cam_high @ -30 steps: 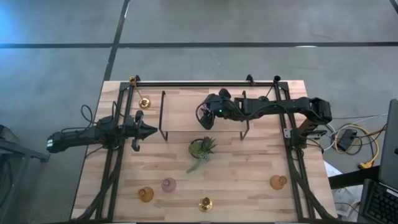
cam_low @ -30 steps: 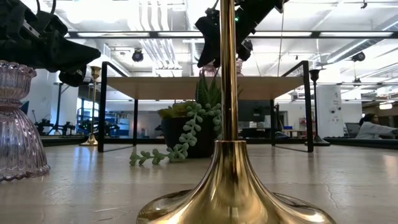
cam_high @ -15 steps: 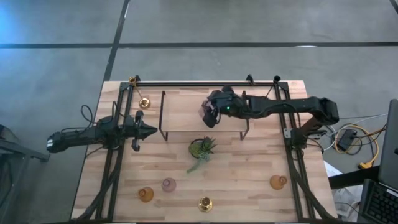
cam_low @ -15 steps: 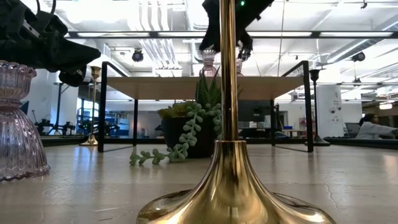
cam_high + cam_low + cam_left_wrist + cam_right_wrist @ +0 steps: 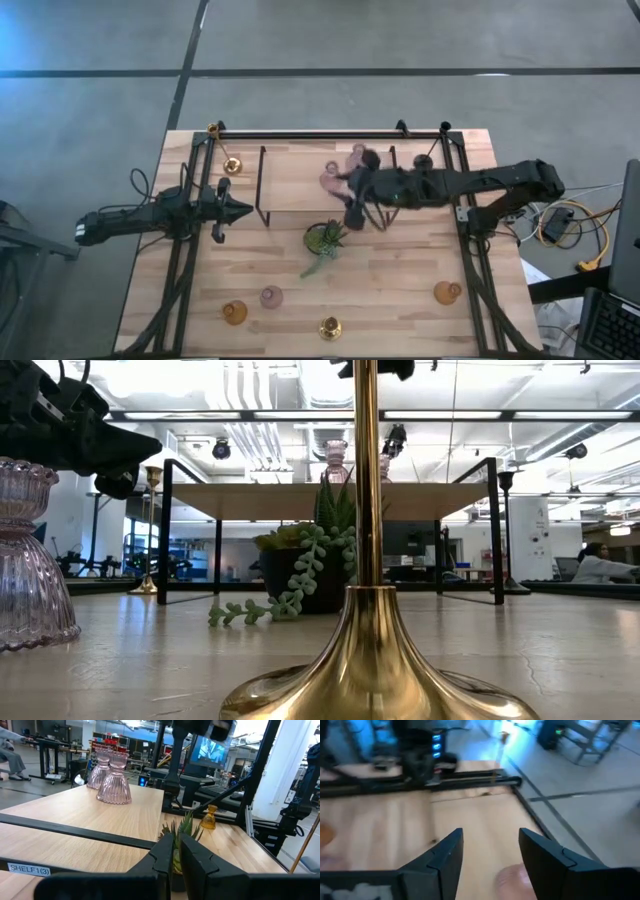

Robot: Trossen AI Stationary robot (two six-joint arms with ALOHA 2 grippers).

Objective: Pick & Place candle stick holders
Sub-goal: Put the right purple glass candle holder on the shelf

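Note:
Two pale pink glass candle stick holders stand on their bases side by side on the raised wooden shelf. They also show in the low view and the left wrist view. My right gripper is open and empty, up above the shelf beside them. A pink blur lies below its fingers. My left gripper is shut and empty at the shelf's left end.
A green potted plant stands in front of the shelf. Along the near edge stand an amber holder, a pink one, a brass one and another amber one. A brass holder stands far left. Black frame rails run down both sides.
My right gripper has set a pink holder down on the shelf next to the other pink one and let go of it. It has then risen and drawn back toward the table's right and near edges. The holder stays upright on the shelf.

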